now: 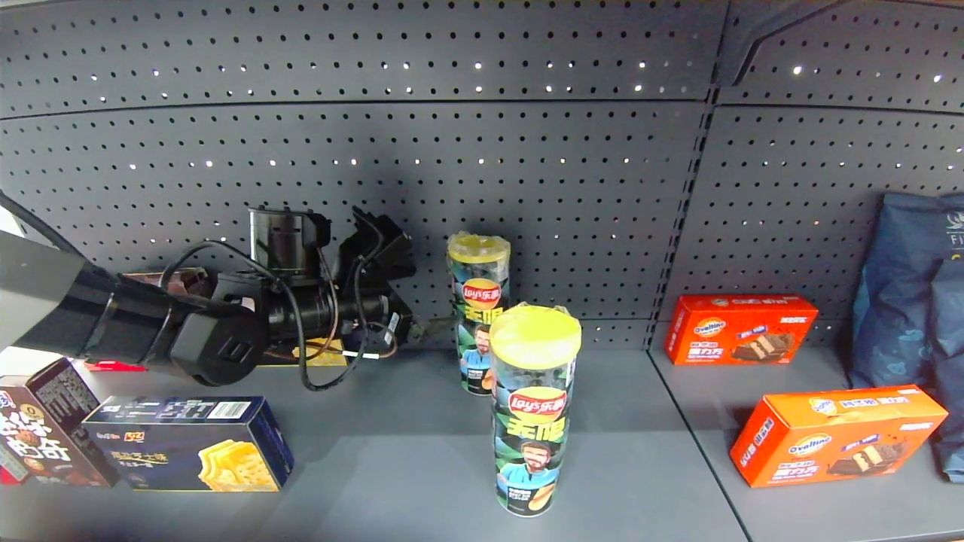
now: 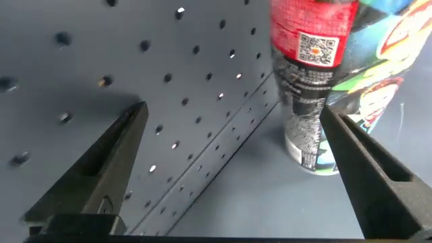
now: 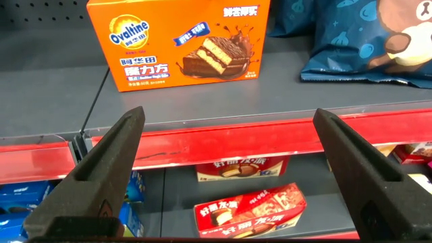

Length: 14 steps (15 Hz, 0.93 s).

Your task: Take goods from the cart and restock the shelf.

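Nearest to me, the right gripper (image 3: 229,113) is hanging in front of the shelf (image 1: 392,467) edge. Its fingers are spread wide with nothing between them, and it is facing an orange box (image 3: 179,44). I am seeing little danger there, unless I am pushing it forward and shoving that box backward. On the left front of the shelf a blue box (image 1: 188,444) is lying under the left arm, and I am judging that a low pull-back could drag the forearm or the loose cables (image 1: 331,361) over it. In the middle the front can (image 1: 535,410) is standing upright, well apart from the arm. Farther in, the left gripper (image 2: 235,111) is sitting deep over the shelf, close to the back wall (image 1: 527,188), its fingers also wide apart and holding nothing. The back can (image 1: 478,312) is standing upright just beside the tip of one finger (image 2: 364,175), not gripped; whether they are touching I cannot tell. This is what is worrying me most. The can is tall and narrow, so I am expecting it to tip easily. A small sideways swing of the wrist on the way out could knock it into the front can and send both rolling. I am thinking the safe way is pulling straight back along the arm's own line, a little raised.
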{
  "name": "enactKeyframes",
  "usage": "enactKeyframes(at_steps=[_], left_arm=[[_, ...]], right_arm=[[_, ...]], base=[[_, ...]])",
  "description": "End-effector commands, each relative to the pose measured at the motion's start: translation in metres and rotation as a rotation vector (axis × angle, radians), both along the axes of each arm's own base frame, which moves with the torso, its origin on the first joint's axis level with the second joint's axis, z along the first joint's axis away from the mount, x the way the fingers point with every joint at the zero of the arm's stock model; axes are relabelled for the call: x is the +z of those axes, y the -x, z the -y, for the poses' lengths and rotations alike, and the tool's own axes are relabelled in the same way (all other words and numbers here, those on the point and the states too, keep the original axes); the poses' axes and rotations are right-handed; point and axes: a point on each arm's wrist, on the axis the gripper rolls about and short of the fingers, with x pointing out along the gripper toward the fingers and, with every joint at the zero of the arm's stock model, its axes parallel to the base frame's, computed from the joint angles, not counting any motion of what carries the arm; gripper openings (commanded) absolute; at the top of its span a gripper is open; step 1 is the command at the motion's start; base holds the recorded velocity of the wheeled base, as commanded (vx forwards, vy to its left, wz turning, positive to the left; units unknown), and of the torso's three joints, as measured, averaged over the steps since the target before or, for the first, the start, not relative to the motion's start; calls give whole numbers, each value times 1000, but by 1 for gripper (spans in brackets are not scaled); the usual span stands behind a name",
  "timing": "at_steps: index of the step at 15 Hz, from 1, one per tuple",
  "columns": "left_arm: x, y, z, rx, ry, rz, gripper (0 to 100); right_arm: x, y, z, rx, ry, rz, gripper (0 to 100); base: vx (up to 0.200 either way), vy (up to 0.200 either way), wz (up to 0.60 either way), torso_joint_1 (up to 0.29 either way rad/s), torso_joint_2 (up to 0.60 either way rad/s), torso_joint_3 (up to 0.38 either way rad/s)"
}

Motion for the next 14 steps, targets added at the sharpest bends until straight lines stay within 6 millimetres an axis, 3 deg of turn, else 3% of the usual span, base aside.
enactKeyframes(at_steps=[1,3,6,14], left_arm=[[9,16,-5,8,3,7,100],[4,28,-11,39,-14,-18,100],[2,28,-14,158,-60,-15,100],[-12,25,3,255,-129,-29,100]], right_arm=[[0,0,0,2,-1,-1,100],[0,0,0,0,0,-1,100],[0,0,0,2,-1,-1,100],[0,0,0,0,1,-1,100]], base=[[0,0,0,0,0,0],[0,0,0,0,0,0],[0,0,0,0,0,0],[0,0,0,0,0,0]])
